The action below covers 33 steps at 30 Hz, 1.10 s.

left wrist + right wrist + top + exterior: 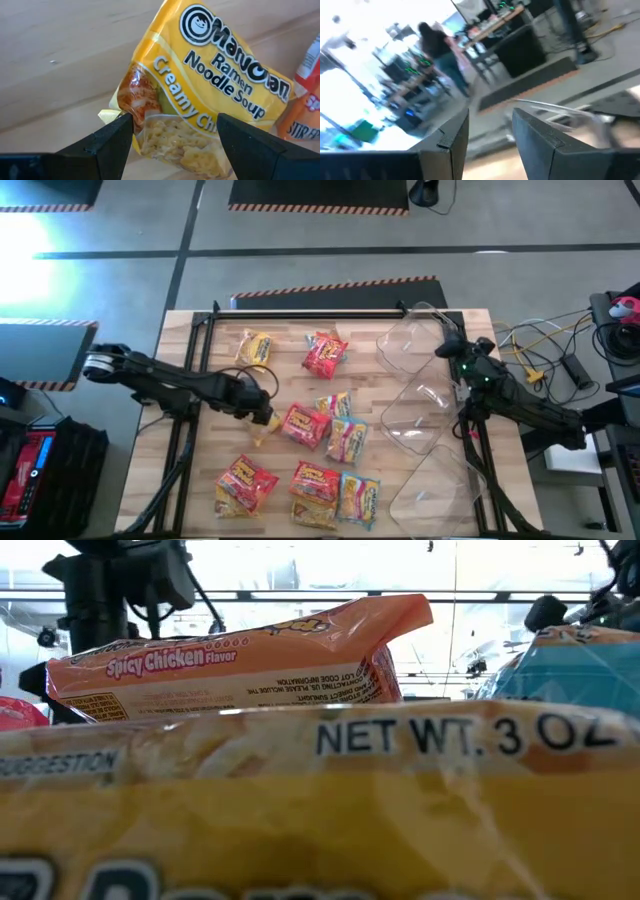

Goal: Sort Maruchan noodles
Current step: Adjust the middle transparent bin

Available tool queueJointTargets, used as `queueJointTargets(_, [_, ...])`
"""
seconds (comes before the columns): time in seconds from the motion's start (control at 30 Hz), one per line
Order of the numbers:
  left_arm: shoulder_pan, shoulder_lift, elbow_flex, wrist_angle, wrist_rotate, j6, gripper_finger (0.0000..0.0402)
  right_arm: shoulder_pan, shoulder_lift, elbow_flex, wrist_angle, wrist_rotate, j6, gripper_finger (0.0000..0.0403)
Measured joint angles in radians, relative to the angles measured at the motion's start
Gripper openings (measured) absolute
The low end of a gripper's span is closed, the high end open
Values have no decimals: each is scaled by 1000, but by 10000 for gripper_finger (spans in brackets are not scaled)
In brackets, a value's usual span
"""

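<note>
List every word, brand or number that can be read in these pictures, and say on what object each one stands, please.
"Maruchan Ramen Noodle Soup": yellow crinkly plastic packet, between the open left gripper fingers.
"Creamy Ch...": same packet, rest hidden.
"Spicy Chicken Flavor": orange plastic packet, low view.
"NET WT. 3 OZ": near yellow packet, low view.
"...GGESTION": same packet, start cut off.
Small print on the orange packet: too small to read.
Packets in the high view: too small to read.

"Spicy Chicken Flavor" on orange packet (240, 660); "NET WT. 3 OZ", "Ramen Noodle Soup" on yellow packet (210, 95).
</note>
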Motion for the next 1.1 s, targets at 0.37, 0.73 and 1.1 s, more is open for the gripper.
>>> queueJointTargets(0.37, [0,92,58,1,7,3,270,0,0,2,108,2,106,139])
queueJointTargets(0.73, [3,69,51,-27,5,38,270,0,2,3,144,-46,294,139])
queueJointTargets(1.1, [7,69,50,-27,-1,93,270,1,104,5,694,-413,108,139])
